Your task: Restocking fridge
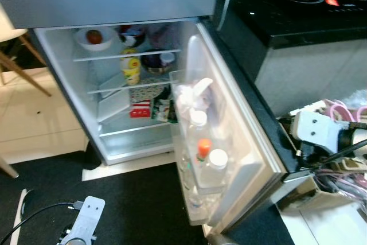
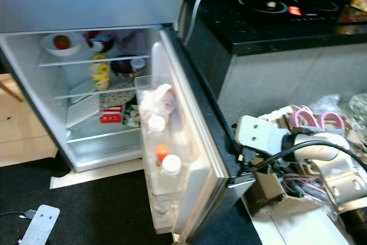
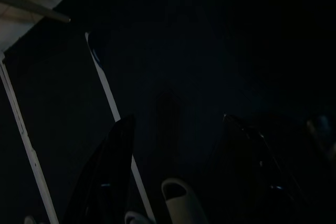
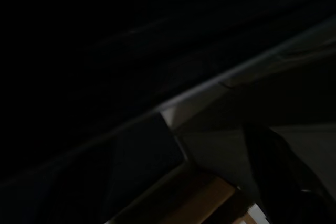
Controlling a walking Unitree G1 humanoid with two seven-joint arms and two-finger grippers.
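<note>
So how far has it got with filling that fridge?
The fridge door already stands open, with the right gripper at its outer edge. Bottles sit in the door rack, and a yellow jar and a bowl on the shelves. Neither gripper appears to carry food now; the left arm hangs low over the dark floor. Fetching items seems to remain.

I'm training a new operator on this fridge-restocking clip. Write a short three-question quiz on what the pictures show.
1. True or false: the fridge door stands open.
2. Which cap in the door rack is brightly coloured: A) the orange cap, B) a green cap, C) a blue cap?
3. Fill in: the yellow jar stands on a ____ inside the fridge.

Key: 1 true. 2 A; beside it stand bottles with white caps. 3 shelf, below the white bowl.
</note>
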